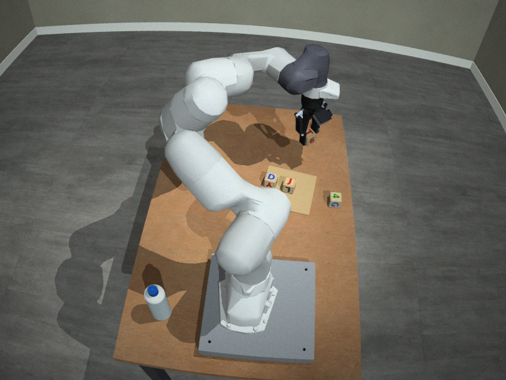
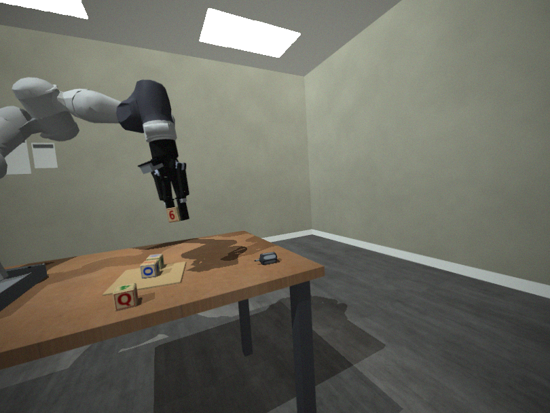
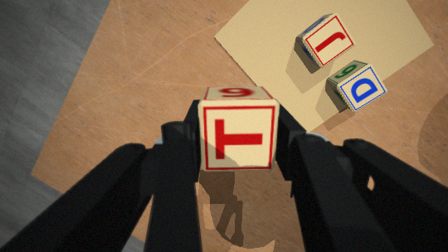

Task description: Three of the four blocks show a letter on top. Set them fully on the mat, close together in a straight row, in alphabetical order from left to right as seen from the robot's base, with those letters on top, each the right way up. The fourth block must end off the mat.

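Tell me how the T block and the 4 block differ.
The T block is held up in the claw; the 4 block rests on the table. The T block's upper face bears a red letter, the 4 block's a green digit. Both are cubes.

Olive walls (image 1: 261, 16) (image 2: 248, 146), grey floor (image 1: 408, 184) (image 2: 381, 302) (image 3: 54, 62), bright ceiling panels (image 2: 248, 33)
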`<state>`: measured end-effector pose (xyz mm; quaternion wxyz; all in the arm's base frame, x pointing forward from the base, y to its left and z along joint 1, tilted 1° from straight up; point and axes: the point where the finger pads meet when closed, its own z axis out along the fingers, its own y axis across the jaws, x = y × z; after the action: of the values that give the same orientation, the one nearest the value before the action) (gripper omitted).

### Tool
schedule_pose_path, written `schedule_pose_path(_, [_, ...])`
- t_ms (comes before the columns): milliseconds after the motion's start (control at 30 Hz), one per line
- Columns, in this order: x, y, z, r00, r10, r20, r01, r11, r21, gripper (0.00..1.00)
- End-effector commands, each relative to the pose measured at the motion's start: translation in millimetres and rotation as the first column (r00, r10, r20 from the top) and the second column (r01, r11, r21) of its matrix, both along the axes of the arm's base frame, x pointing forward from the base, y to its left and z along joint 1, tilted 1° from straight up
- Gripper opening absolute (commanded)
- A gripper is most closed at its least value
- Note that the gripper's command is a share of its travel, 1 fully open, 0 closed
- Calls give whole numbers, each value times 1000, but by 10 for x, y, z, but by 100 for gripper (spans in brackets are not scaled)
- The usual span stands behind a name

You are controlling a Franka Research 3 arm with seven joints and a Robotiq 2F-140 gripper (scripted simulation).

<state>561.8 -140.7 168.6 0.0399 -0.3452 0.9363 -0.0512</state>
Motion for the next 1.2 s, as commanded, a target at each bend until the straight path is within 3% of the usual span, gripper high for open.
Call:
schedule_pose_path(0, [-64,-64,-32,991,137,-7,-137,990,-21,33])
schedule_pose_path(633, [-458,-174,-285,945,324,-55,-324,946,-7,33])
schedule_pose_path(1167, [-882,-227,-565,856,508,-94,-508,861,29,33])
